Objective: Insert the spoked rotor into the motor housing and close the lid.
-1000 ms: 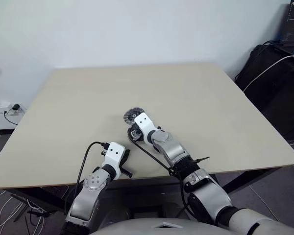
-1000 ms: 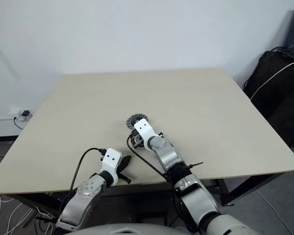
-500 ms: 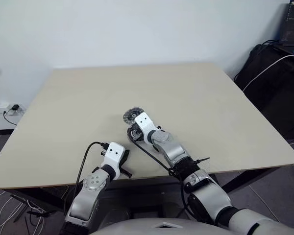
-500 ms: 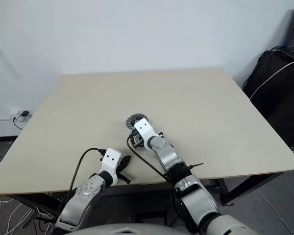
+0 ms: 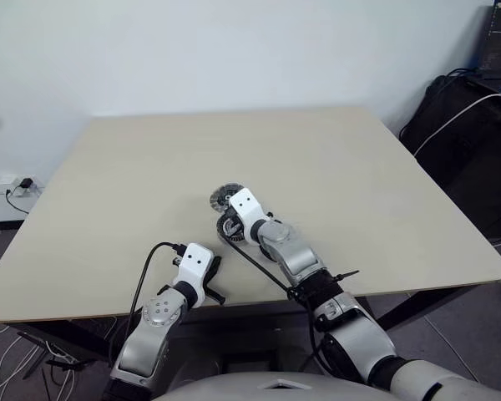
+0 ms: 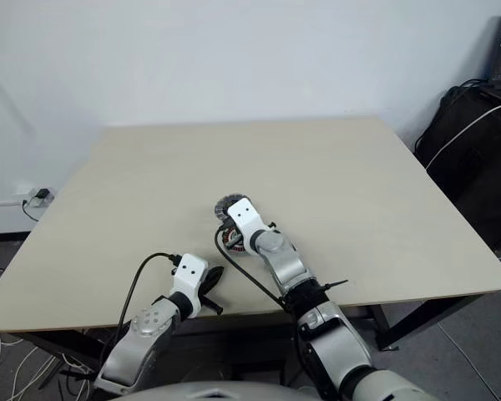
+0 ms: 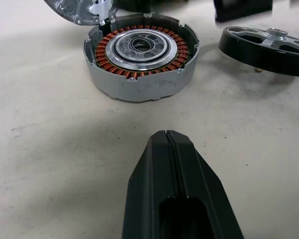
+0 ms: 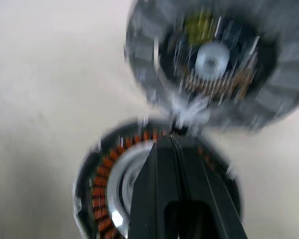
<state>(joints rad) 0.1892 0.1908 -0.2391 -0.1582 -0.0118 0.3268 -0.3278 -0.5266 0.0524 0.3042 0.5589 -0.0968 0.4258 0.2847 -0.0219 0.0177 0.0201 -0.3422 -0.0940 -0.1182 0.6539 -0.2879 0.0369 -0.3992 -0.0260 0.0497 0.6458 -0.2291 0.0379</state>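
Up close, the left tool (image 7: 165,137) is clenched with nothing between its black fingers, the two pressed together along a thin seam, and it hangs low over the beige tabletop (image 5: 334,167) near the front edge. Ahead of it stands the motor housing (image 7: 141,62), a light-grey round shell with a ring of copper windings around a silver centre, its top open. The lid (image 7: 79,9) is hinged at the housing's far rim and stands tilted back, its ribbed inner face showing. Beside the housing, apart from it, the spoked rotor (image 7: 266,42) lies flat on the tabletop: a black ring with grey spokes and a small hub.

The right tool (image 8: 172,149) is likewise clenched and holds nothing; its tip sits over the housing's rim, right at the hinge below the raised lid. Whether it touches the rim cannot be told. From the head views, the right arm reaches toward the middle of the tabletop, its white wrist covering only part of the housing.

No writing or brand mark can be read on any part.
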